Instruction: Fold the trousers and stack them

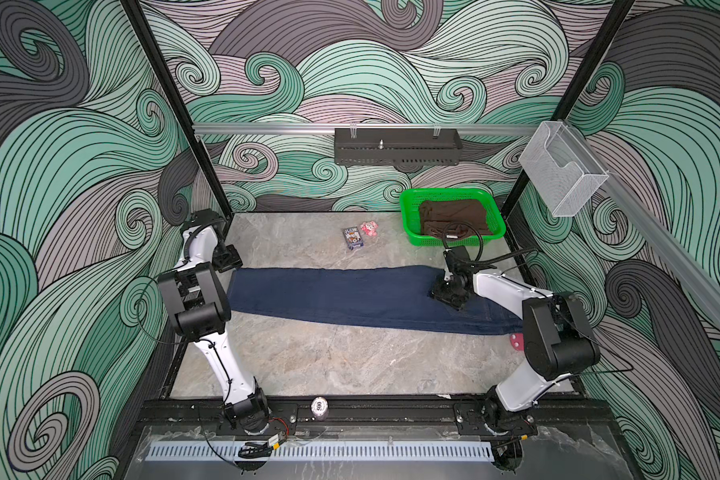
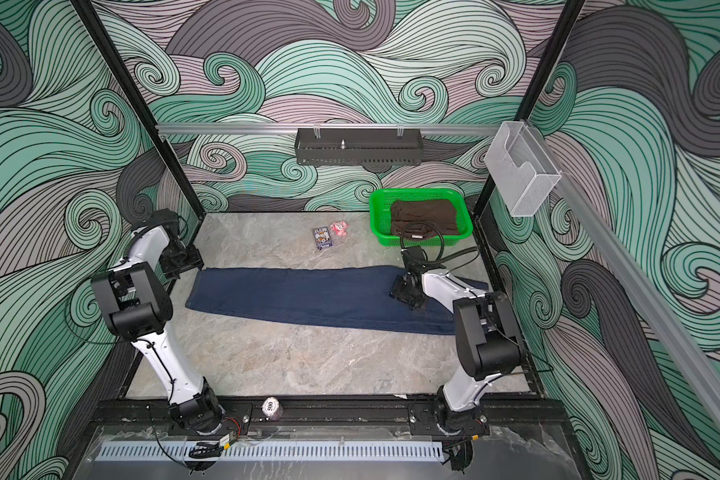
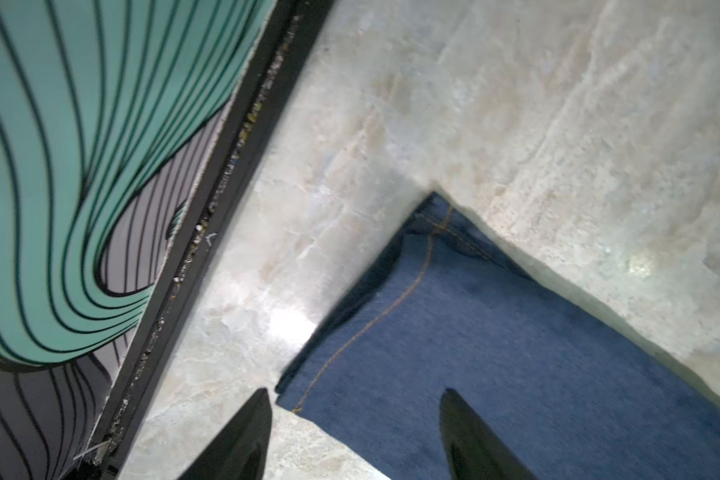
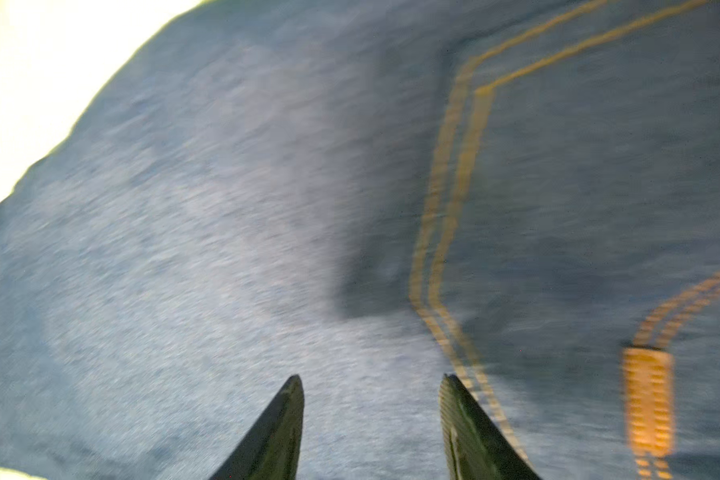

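Observation:
The trousers [image 1: 329, 297] [image 2: 300, 295] are dark navy jeans, laid flat in a long band across the table in both top views. My left gripper [image 1: 230, 261] [image 2: 182, 262] hangs at their left end. In the left wrist view it [image 3: 356, 392] is open, a hem corner of the trousers [image 3: 495, 332] lying below its gap. My right gripper [image 1: 447, 293] [image 2: 407, 293] sits low over the right part. In the right wrist view it [image 4: 371, 378] is open close above the denim [image 4: 225, 249] beside yellow pocket stitching, holding nothing.
A green basket [image 1: 406, 216] with a brown cloth [image 1: 454, 216] stands at the back right. A card pack [image 1: 353, 238] and a pink toy [image 1: 369, 228] lie behind the trousers. A chip stack [image 1: 319, 406] sits on the front rail. The black frame post [image 3: 208, 232] runs close beside the left gripper.

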Robot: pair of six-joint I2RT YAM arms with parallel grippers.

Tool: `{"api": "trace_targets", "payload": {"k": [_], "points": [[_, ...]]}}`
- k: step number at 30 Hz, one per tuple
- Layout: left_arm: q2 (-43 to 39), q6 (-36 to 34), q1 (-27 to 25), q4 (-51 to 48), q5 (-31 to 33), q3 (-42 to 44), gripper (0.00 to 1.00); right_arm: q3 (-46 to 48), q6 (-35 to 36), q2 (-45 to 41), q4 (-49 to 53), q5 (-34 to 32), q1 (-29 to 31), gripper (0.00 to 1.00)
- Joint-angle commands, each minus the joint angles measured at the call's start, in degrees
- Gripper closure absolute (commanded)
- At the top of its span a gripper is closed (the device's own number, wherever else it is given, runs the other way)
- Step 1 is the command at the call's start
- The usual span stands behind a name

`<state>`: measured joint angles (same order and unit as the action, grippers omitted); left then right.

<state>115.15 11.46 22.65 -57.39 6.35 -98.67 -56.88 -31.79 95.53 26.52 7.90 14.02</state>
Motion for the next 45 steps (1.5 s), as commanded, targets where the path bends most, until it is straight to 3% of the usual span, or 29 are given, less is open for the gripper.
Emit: {"api": "trace_targets", "payload": {"k": [1,9,15,25,33,45], "points": [[-0.94,-1.49,2.64,0.45,-2.85,-1.27,0.32,-3.05,1.31,0.9,-0.33,1.81,2.34,0.47],[9.75,-3.02,4.5,-3.07,-8.32,-7.02,0.25,-6.32,1.72,2.42,3.71,-0.62,7.59,0.47],[15.06,-4.04,4.5,-4.37,-14.35,-10.45,0.08,-6.13,0.82,1.97,4.36,-1.64,9.82,0.47],[16.7,-6.05,4.35,-3.73,-20.38,-8.21,0.12,-9.01,-1.78,5.13,3.05,-0.57,15.47,0.48],[10.96,-6.85,4.36,-2.42,-22.99,-1.8,0.23,-9.48,-2.3,6.0,1.47,0.18,15.67,0.48],[8.91,-7.42,4.5,-3.14,-25.2,-0.09,0.3,-7.5,-3.51,6.09,-2.86,2.27,16.12,0.47]]}}
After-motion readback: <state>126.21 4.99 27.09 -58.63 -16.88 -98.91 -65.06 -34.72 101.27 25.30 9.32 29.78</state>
